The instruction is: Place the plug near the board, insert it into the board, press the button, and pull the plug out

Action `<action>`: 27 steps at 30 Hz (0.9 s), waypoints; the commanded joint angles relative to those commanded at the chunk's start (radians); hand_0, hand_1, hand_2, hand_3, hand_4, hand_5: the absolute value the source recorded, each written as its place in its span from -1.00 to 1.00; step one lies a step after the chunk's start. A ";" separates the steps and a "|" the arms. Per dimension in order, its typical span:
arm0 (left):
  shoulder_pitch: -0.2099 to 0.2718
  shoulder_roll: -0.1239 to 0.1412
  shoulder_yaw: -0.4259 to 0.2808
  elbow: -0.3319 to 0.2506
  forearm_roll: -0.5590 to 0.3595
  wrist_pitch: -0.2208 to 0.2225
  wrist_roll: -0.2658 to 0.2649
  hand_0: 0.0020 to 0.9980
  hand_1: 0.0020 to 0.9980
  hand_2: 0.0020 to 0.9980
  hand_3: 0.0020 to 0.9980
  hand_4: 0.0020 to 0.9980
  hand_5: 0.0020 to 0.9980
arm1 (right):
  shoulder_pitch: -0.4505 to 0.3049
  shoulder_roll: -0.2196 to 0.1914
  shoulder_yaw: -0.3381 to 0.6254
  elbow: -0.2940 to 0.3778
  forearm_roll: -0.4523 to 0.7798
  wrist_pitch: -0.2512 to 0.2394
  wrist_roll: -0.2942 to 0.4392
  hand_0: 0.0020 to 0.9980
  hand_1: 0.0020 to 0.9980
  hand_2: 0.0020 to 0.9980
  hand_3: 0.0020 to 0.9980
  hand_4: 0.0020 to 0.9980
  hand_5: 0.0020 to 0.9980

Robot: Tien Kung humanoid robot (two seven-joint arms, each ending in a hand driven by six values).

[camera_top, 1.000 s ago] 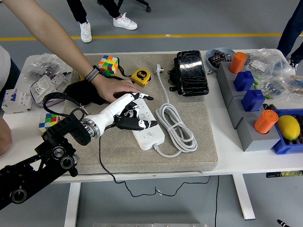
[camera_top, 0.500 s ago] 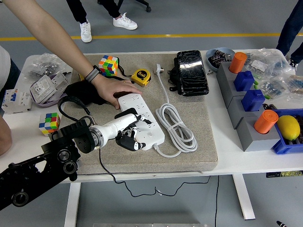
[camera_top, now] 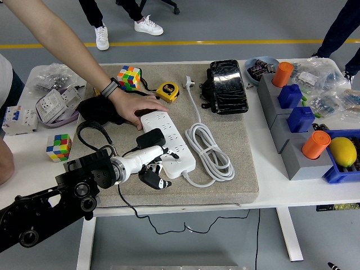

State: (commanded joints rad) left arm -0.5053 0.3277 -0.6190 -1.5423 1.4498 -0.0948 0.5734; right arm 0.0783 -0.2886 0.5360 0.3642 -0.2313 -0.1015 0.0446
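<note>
So the black plug point(camera_top: 151, 138) is sitting in the white power board point(camera_top: 169, 142) on the grey mat point(camera_top: 225, 185), near its left edge. Robot's left hand point(camera_top: 151, 166) is just beside the board's near corner, fingers curled, not gripping anything. A person's hand point(camera_top: 130, 107) is pinning the board's far end down on the worktop point(camera_top: 292, 188).

White table point(camera_top: 270, 194) carries a beige mat point(camera_top: 236, 169), a cube point(camera_top: 58, 146), grey blocks point(camera_top: 284, 132) and a blue bin point(camera_top: 337, 169).
</note>
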 joint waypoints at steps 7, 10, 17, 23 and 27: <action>-0.009 -0.005 0.012 0.017 -0.011 0.001 -0.004 -0.87 -0.87 -0.70 0.70 0.55 -1.00 | -0.001 0.000 0.003 -0.001 0.001 -0.001 0.000 0.14 0.28 0.22 0.08 0.85 -0.04; -0.011 -0.007 0.019 0.027 -0.010 0.001 -0.004 -0.87 -0.87 -0.70 0.70 0.55 -1.00 | 0.000 0.000 0.004 -0.001 0.000 -0.001 0.001 0.14 0.28 0.22 0.08 0.85 -0.04; -0.011 -0.009 0.025 0.045 0.002 0.007 -0.007 -0.87 -0.87 -0.70 0.69 0.54 -1.00 | -0.002 0.001 0.004 -0.001 0.001 -0.001 0.001 0.14 0.28 0.22 0.08 0.85 -0.04; -0.013 -0.009 0.037 0.052 0.002 0.003 -0.001 -0.87 -0.87 -0.70 0.69 0.54 -1.00 | -0.003 0.000 0.010 -0.001 0.000 -0.001 0.001 0.14 0.28 0.22 0.08 0.85 -0.04; -0.011 -0.009 0.041 0.052 0.000 0.006 -0.008 -0.87 -0.87 -0.70 0.69 0.54 -1.00 | -0.004 0.001 0.011 -0.001 0.000 -0.001 0.001 0.14 0.28 0.22 0.08 0.85 -0.04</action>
State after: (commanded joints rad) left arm -0.5165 0.3184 -0.5782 -1.4901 1.4499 -0.0886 0.5653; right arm 0.0741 -0.2874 0.5475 0.3630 -0.2317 -0.1026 0.0456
